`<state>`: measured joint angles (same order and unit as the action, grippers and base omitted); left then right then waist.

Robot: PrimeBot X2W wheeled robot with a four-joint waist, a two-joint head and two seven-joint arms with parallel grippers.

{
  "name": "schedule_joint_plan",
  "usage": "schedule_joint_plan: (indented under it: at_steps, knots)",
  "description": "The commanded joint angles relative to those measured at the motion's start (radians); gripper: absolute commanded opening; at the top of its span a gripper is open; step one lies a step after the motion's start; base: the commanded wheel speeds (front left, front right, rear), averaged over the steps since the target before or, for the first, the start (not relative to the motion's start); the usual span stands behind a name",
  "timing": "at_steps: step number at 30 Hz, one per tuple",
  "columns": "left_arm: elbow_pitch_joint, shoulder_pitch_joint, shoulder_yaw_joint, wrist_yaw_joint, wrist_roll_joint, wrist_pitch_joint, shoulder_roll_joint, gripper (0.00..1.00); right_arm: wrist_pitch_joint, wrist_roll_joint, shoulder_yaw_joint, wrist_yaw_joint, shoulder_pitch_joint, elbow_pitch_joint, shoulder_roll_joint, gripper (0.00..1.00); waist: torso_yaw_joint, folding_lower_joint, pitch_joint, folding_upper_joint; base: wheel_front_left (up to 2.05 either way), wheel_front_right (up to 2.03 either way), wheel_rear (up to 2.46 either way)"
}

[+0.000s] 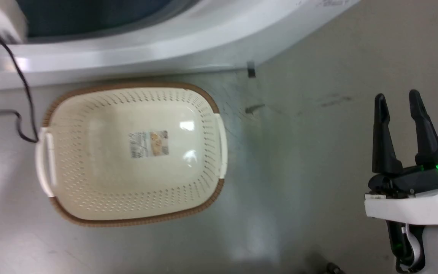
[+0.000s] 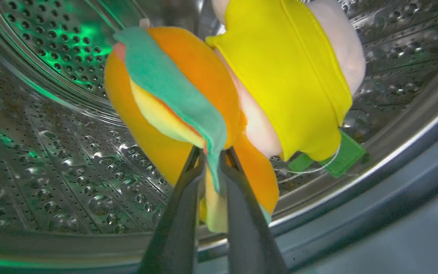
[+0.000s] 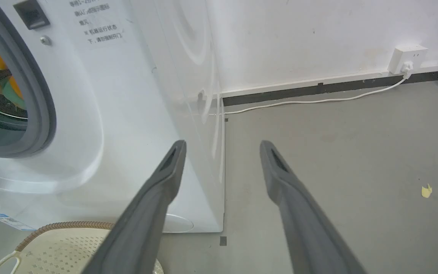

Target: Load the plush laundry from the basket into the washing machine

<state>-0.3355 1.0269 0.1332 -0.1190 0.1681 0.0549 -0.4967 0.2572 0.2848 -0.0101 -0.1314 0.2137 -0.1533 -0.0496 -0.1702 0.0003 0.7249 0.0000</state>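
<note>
The left gripper point(image 2: 212, 160), dark fingers point(image 2: 177, 220) clamped on a green layer, holds the soft stuffed orange, yellow, green and pale pink hamburger-like plush laundry point(image 2: 188, 76) inside the shiny perforated steel drum point(image 2: 63, 160) of the large white front-loading washing machine point(image 3: 127, 114); the right gripper point(image 1: 397, 102) hangs spread and empty over grey floor point(image 1: 299, 171); the cream perforated plastic basket point(image 1: 89, 182) with brown woven-look rim stands just before the machine.
</note>
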Motion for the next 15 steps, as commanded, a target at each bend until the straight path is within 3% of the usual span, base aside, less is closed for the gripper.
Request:
schedule_joint_plan:
  at_steps: [1, 9, 15]
  knots:
    - [-0.024, 0.048, 0.010, -0.006, 0.003, 0.014, -0.012, 0.00, 0.005, 0.007, -0.003, 0.001, 0.022, -0.005, -0.001, 1.00, -0.034, -0.0003, 0.046, 0.0000, 0.00, 0.00, 0.00]
    - [-0.250, 0.261, 0.158, -0.011, -0.018, 0.092, -0.105, 0.00, 0.005, 0.018, -0.022, 0.001, 0.049, 0.007, -0.001, 1.00, -0.051, -0.0003, 0.082, 0.0000, 0.00, 0.00, 0.00]
    - [-0.396, 0.310, 0.194, -0.011, 0.000, 0.072, -0.081, 0.00, 0.005, 0.018, -0.019, 0.001, 0.054, 0.018, -0.001, 1.00, -0.049, -0.0003, 0.071, 0.0000, 0.00, 0.00, 0.00]
